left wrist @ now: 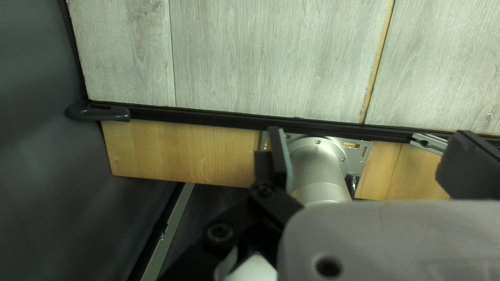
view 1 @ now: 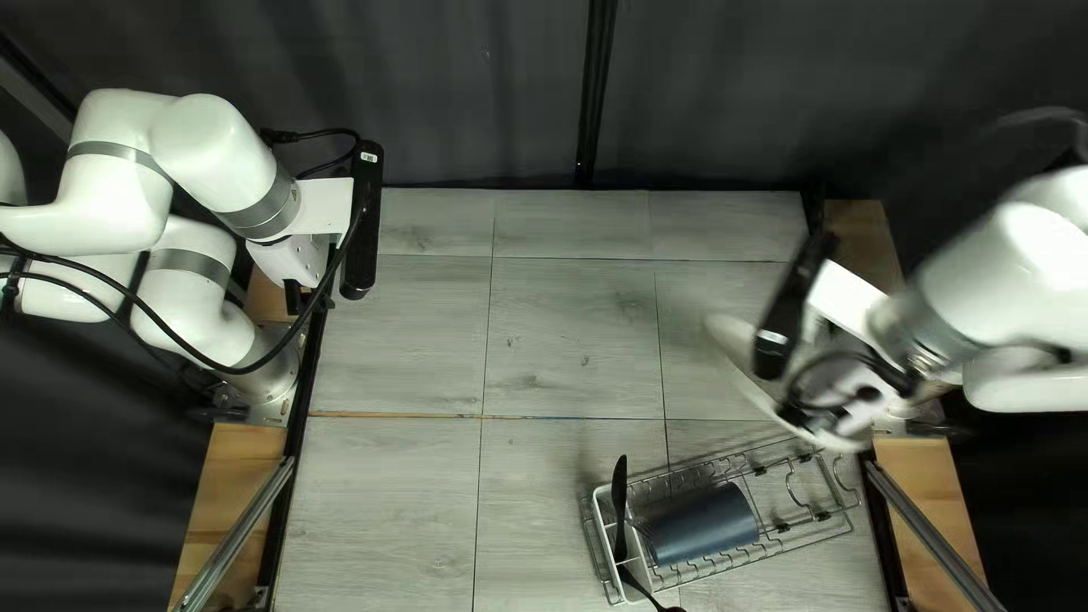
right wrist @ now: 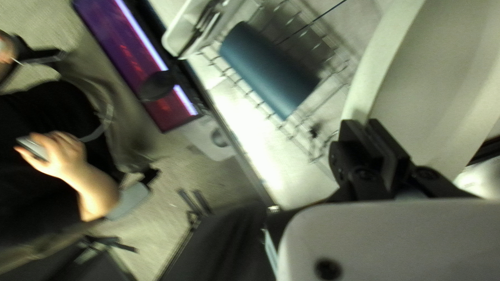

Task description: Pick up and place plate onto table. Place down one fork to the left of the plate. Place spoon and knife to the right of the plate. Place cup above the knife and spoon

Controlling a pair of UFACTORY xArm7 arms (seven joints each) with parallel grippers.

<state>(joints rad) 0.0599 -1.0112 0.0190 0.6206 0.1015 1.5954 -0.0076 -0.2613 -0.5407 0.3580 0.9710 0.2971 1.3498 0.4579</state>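
Two arms show in the top left view, reaching over the counter (view 1: 397, 499) from its sides. At the right, the right pincer (view 1: 800, 413) has the white plate (view 1: 739, 357), tilted and raised above the counter, just beyond the wire rack (view 1: 823, 516). The dark blue cup (view 1: 703, 525) lies on its side in the rack, nearer the near edge than the right pincer. Black cutlery (view 1: 619, 499) sticks out of the white holder (view 1: 635, 584) at the rack's left end; which pieces these are, I can't tell. The left pincer (view 1: 297, 297) is over at the left edge, well apart from plate and rack. In the left wrist view its fingers stand wide apart, with a metal arm base (left wrist: 320, 171) seen beyond the gap, against a wooden board (left wrist: 182, 151). In the right wrist view the fingers are close together, pinching the plate's rim; the plate spreads ahead and to one side of them, while cup and rack lie ahead on the other. Past the counter's edge, a person's hand (right wrist: 65, 156) holds a small grey object (right wrist: 32, 147) near a lit screen (right wrist: 130, 62).
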